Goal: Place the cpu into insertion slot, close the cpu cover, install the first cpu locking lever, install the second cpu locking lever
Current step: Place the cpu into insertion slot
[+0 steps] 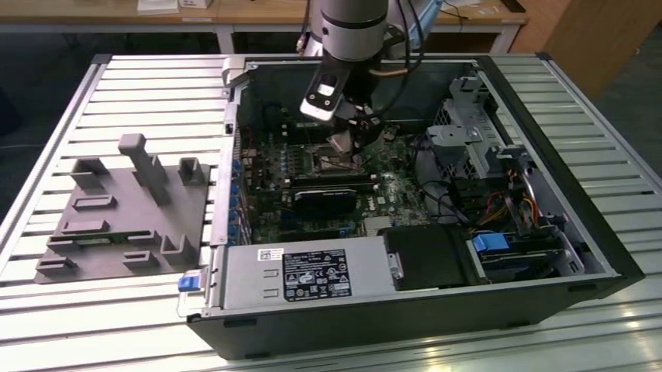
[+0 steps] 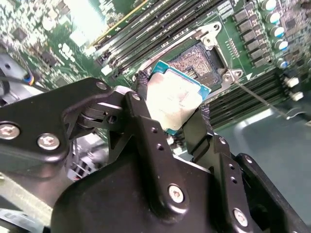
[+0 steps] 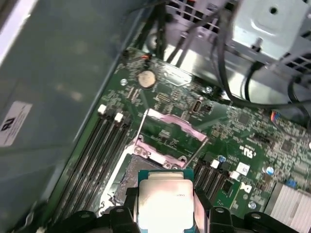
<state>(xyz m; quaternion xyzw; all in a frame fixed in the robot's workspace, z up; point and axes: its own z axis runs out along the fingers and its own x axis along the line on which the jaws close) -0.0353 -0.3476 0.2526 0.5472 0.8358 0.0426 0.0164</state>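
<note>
Gripper: the gripper (image 2: pixel 173 96) hangs inside the open computer case (image 1: pixel 414 310), above the green board (image 3: pixel 252 141).
Fingers: clenched on the chip (image 2: pixel 181 104), one finger (image 2: pixel 142 104) against each of two opposite edges.
Chip: held in the air, silver top facing the wrist views, close over the socket (image 2: pixel 201 60) but apart from it.
Socket: bare, its contact field uncovered.
Cover: the cover (image 3: pixel 172 122) stands flipped up at the right side of the socket.
Lever: one lever (image 2: pixel 257 97) sticks out free of its hook.
Progress: judged early. The chip is picked up but not seated, the cover is not closed, and no lever is latched.
</note>
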